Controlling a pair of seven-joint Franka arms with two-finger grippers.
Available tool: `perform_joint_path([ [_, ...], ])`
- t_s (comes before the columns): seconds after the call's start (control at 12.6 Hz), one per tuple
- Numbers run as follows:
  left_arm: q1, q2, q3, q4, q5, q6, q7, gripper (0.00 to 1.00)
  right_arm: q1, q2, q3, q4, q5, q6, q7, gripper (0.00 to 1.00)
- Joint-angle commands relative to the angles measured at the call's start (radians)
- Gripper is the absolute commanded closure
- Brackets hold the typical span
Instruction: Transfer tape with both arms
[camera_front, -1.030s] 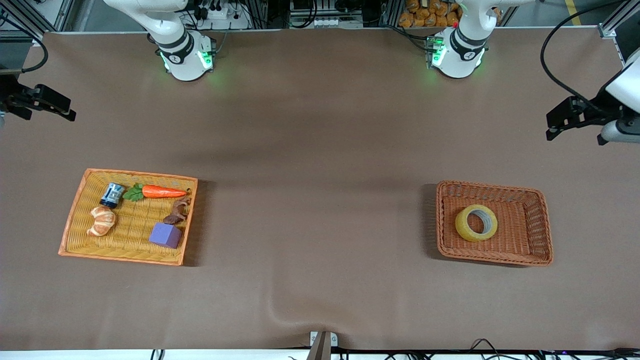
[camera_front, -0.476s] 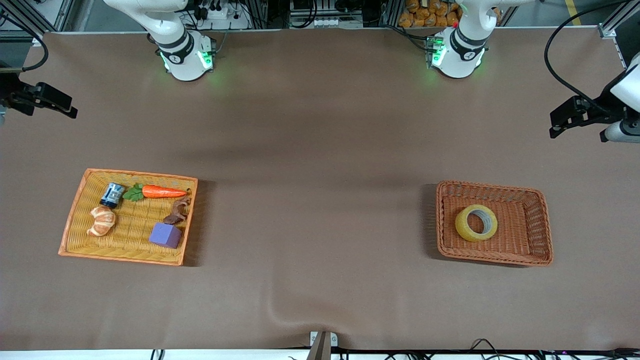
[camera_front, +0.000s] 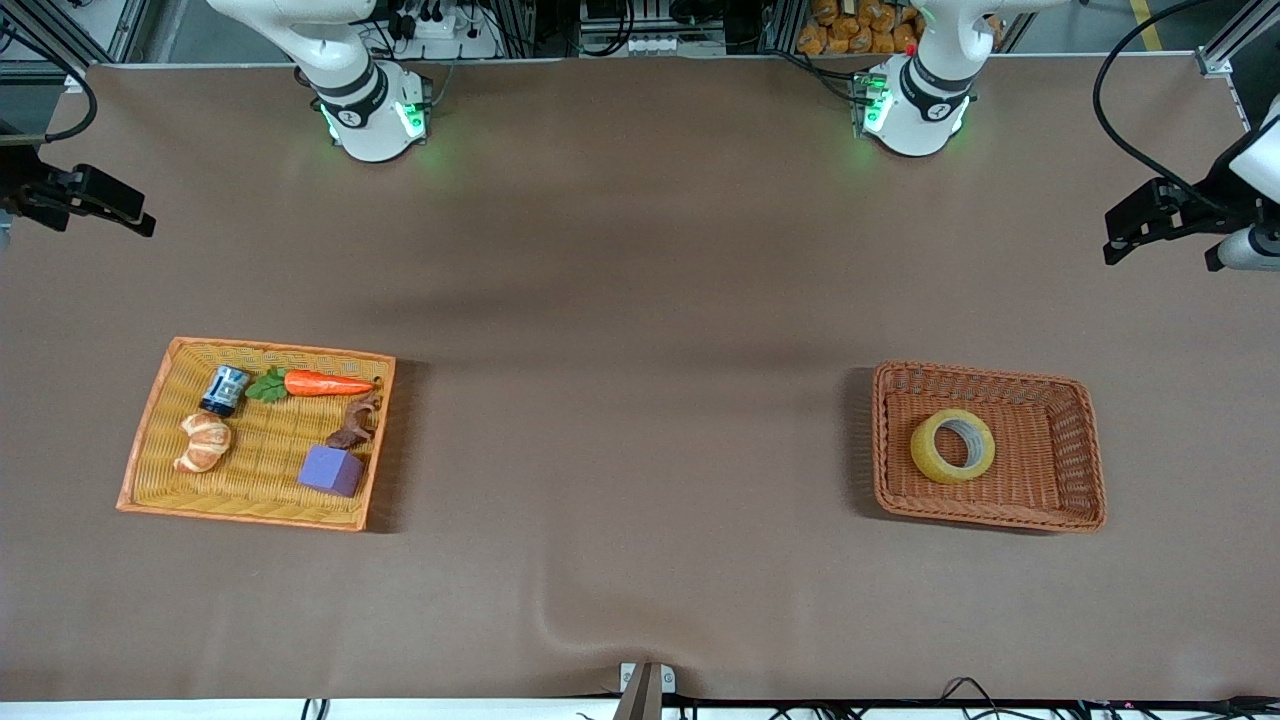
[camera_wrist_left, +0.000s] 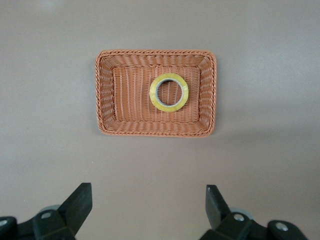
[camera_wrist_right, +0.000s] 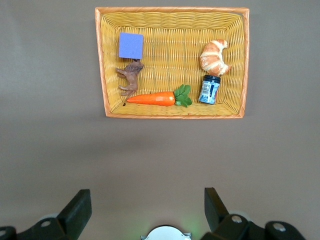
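The tape (camera_front: 925, 450), a yellowish ring with a grey core, lies flat in the brown wicker basket (camera_front: 1092, 450) toward the left arm's end of the table. It also shows in the left wrist view (camera_wrist_left: 170, 108), inside that basket (camera_wrist_left: 105, 90). My left gripper (camera_front: 1112, 240) hangs high over the table's end, well away from the basket. In its own wrist view (camera_wrist_left: 148, 192) it is open and empty. My right gripper (camera_front: 142, 217) hangs high over the other end of the table. In its own wrist view (camera_wrist_right: 147, 192) it is open and empty.
A yellow wicker tray (camera_front: 250, 347) toward the right arm's end holds a carrot (camera_front: 328, 383), a croissant (camera_front: 205, 442), a purple cube (camera_front: 332, 470), a small can (camera_front: 224, 389) and a brown animal figure (camera_front: 355, 423). The tray also shows in the right wrist view (camera_wrist_right: 172, 10).
My left gripper has drifted a little toward the robots' bases and the table's end. My right gripper has shifted slightly. The tape and baskets have not moved.
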Motion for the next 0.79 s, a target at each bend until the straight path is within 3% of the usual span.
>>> perform_joint_path([
  [0.0,0.002,-0.018,-0.001,-0.008,0.01,-0.014,-0.015,0.0,0.012,-0.021,-0.006,-0.011,0.012,0.001,0.02,0.0],
  [0.71,-0.001,-0.018,-0.004,-0.018,0.001,-0.014,-0.081,0.0,0.011,-0.022,-0.005,-0.014,0.012,0.0,0.02,0.0],
])
